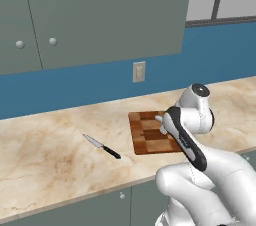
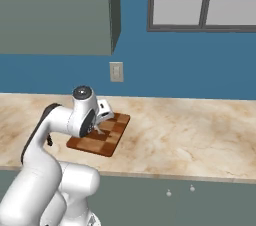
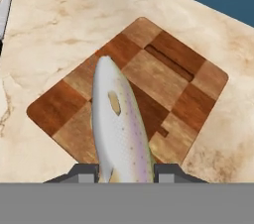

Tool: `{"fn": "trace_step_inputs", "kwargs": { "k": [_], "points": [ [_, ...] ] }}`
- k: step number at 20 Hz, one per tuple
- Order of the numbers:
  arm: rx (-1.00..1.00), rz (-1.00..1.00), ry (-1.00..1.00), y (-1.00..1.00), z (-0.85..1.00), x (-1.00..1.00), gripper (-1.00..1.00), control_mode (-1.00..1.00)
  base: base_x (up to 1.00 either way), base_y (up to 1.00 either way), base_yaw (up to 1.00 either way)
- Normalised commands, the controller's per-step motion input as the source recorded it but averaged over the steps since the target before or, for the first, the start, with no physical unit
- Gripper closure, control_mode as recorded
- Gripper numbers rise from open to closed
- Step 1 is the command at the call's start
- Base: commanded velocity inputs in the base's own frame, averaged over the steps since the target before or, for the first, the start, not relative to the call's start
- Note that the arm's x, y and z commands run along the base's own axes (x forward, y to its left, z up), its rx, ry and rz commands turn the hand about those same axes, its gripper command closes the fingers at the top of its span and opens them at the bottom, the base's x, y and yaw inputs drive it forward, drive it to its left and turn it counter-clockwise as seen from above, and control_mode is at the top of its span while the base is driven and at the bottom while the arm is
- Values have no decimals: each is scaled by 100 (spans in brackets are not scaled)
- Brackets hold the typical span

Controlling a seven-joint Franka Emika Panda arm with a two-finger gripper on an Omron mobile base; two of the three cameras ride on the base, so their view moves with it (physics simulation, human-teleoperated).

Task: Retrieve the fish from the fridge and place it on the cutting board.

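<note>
Marble-patterned beige desk runs below grey cabinets and a blue wall, with the white robot arm reaching over a checkered wooden cutting board. Left of the board on the desk lies a black-handled knife. The claw is closed on the silvery fish, holding it just above the board's middle.

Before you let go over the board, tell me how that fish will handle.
The fish sticks straight out from the shut gripper without sagging, so it probably behaves stiff. Its smooth, glossy, tapered body looks slippery and could slide between the fingers. Rounded sides suggest it may rock or roll slightly once set on the flat cutting board.
</note>
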Motion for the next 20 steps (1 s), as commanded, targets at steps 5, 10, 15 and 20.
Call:
{"fn": "trace_step_inputs", "kwargs": {
  "k": [5, 10, 15, 20],
  "points": [
    [0, -4, 12, 4, -34, 54, 100, -100, 0, 0, 0],
    [0, -2, 14, 7, -34, 60, 100, -100, 0, 0, 0],
    [0, -2, 14, 10, -36, 57, 100, -100, 0, 0, 0],
    [0, -1, 13, 6, -41, 53, 100, -100, 0, 0, 0]
  ]
}}
